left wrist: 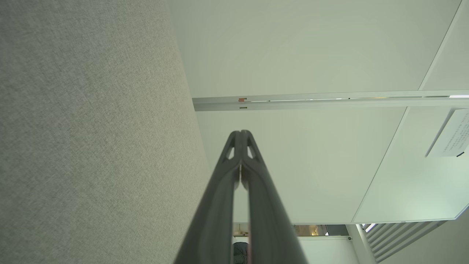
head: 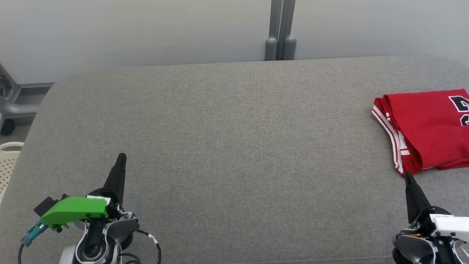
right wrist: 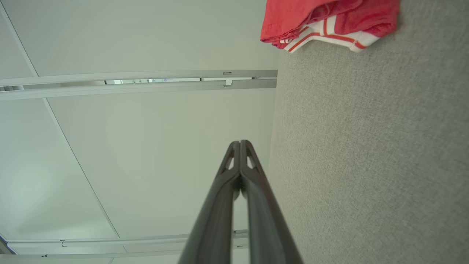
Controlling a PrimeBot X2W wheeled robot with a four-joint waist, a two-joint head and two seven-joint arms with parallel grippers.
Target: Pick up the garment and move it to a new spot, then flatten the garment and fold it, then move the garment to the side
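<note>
Head view: a red garment [head: 428,128] with white-striped trim and a dark number lies folded at the right edge of the grey cloth-covered surface [head: 234,146], partly cut off by the frame. The right gripper [head: 407,176] sits at the near right corner, its fingers clenched into one dark point aimed at the garment's near corner. The left gripper [head: 121,157] is over the near left part of the surface, well apart from the garment, fingers likewise pressed together, with a green cover [head: 75,209] on its wrist. Left wrist view: the left gripper [left wrist: 240,132] has its two fingers closed tip to tip on nothing, with the surface [left wrist: 91,128] alongside and a pale wall panel [left wrist: 311,165] beyond. Right wrist view: the right gripper [right wrist: 240,143] is clamped shut and empty; the garment [right wrist: 311,18] lies ahead on the surface [right wrist: 366,146], clear of the tips.
</note>
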